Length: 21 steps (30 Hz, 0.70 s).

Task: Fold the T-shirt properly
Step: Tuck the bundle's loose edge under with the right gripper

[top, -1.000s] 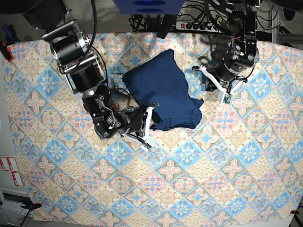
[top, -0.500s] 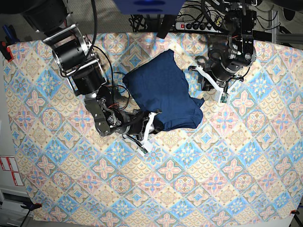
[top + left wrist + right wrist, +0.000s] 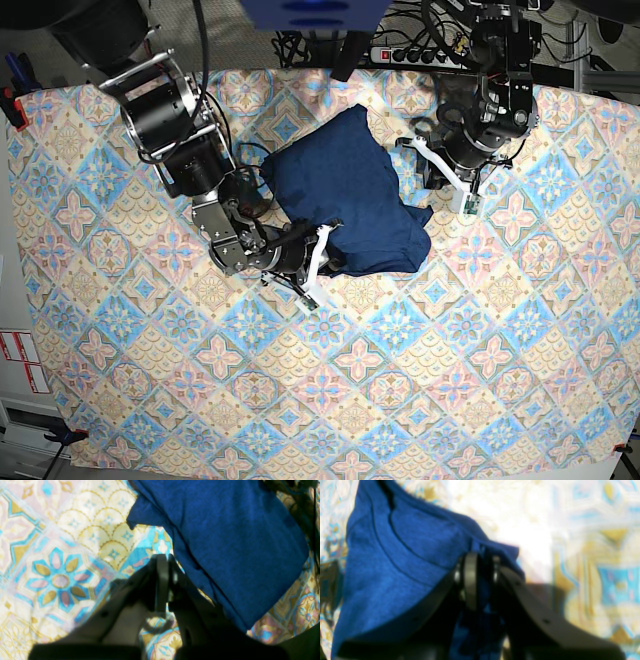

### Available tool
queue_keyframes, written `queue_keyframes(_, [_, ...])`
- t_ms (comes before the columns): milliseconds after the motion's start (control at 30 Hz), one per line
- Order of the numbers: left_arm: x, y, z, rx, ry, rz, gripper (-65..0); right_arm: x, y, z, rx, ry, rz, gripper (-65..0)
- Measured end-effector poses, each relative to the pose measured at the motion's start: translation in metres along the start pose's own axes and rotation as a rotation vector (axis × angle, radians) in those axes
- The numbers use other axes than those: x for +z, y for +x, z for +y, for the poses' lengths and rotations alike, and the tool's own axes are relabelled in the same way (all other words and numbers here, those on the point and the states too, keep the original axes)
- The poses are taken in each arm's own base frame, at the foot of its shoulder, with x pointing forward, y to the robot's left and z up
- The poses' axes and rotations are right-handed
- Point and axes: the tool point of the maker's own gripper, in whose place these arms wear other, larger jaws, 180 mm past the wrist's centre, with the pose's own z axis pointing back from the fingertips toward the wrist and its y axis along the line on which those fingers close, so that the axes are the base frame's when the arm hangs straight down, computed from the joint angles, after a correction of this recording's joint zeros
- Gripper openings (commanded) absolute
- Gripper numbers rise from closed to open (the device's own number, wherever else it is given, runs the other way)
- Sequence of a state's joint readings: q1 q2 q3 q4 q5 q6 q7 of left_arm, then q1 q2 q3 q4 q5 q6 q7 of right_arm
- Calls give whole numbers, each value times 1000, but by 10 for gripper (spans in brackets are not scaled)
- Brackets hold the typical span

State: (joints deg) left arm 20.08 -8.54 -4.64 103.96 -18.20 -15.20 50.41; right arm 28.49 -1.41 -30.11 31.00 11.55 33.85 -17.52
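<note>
Mid-fold: right gripper (image 3: 480, 580) pinching dark navy knit T-shirt (image 3: 345, 195) corner near tablecloth (image 3: 480, 380) middle. Left gripper (image 3: 163, 585) closed, empty. Next: carry corner across.

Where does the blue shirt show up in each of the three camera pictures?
Base: shirt lies upper middle, between the two arms.
Left wrist: shirt fills the upper right, beside the shut left end effector.
Right wrist: shirt fills the left, pinched by the right end effector.
Shared landmark: the tablecloth.
</note>
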Motion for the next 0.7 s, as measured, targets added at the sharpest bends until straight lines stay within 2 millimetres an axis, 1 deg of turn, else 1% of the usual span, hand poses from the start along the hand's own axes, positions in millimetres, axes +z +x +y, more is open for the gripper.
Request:
queue_keyframes(67, [2, -6, -1, 2, -3, 16, -648, -1, 0, 0, 15, -4, -5, -571])
queue_keyframes(167, [1, -2, 1, -5, 3, 7, -648, -1, 1, -1, 17, -5, -19, -572])
queue_keyframes(233, [1, -1, -2, 0, -6, 4, -648, 0, 2, -3, 8, -11, -22, -572])
queue_keyframes(433, [1, -3, -2, -2, -4, 8, -648, 10, 9, -25, -112, -56, -76, -572])
queue_keyframes(500, [1, -3, -2, -3, -3, 8, -648, 14, 10, -34, -114, -74, -69, -572])
queue_keyframes(567, [1, -3, -2, -3, -3, 8, -648, 17, 16, -41, -120, -97, -82, -572])
queue_keyframes(700, [1, -3, -2, -2, -3, 8, -648, 21, 19, -50, -138, -127, -99, -572])
